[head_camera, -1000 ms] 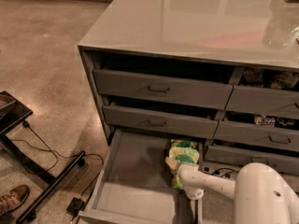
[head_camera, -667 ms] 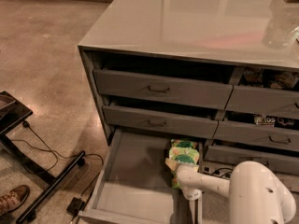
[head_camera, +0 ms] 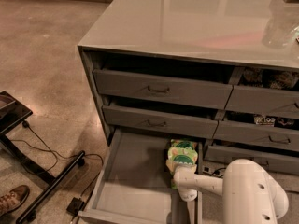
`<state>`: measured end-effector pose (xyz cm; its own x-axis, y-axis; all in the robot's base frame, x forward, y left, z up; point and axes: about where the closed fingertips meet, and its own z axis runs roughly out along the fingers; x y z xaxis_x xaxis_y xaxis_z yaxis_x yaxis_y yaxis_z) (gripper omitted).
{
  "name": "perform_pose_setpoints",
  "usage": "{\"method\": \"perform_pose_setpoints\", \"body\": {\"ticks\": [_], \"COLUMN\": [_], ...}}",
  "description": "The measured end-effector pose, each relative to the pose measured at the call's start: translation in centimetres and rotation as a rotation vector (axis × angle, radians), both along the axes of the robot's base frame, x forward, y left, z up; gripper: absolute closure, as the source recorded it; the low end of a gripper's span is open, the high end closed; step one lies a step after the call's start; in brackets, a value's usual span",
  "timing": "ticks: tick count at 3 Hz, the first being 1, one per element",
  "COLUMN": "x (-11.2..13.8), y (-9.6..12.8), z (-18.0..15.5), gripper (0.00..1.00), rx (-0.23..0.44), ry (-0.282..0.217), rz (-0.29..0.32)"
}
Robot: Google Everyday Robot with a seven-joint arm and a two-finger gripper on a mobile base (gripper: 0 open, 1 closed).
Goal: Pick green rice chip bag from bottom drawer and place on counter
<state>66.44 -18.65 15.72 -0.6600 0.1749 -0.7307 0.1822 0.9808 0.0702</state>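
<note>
The green rice chip bag (head_camera: pixel 182 155) lies in the open bottom drawer (head_camera: pixel 131 176), against its right wall near the back. My gripper (head_camera: pixel 176 171) is at the end of the white arm (head_camera: pixel 252 190) that reaches in from the lower right. It sits at the bag's front edge, touching or overlapping it. The bag's lower part is hidden behind the gripper. The glossy grey counter (head_camera: pixel 196 22) tops the cabinet above.
Two closed grey drawers with dark handles (head_camera: pixel 158 89) sit above the open one. Right-hand drawers (head_camera: pixel 271 104) hold pale packets. A clear object (head_camera: pixel 280 29) stands on the counter's right. A black stand with cables (head_camera: pixel 42 171) and a shoe (head_camera: pixel 11 200) are on the floor at left.
The white arm has shifted a little to the left, bringing the gripper closer over the bag's front edge. The bag and drawer have not moved.
</note>
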Motion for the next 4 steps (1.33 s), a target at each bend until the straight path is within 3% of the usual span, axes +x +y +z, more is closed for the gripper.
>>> {"method": "perform_pose_setpoints", "body": {"ticks": [3,4], "x": [0.0,-0.1], "y": [0.0,-0.7], "z": [0.2,2.1], "gripper": [0.88,1.00], "rx": [0.000,0.056], "ry": [0.000,-0.028], "rz": [0.000,-0.006]}}
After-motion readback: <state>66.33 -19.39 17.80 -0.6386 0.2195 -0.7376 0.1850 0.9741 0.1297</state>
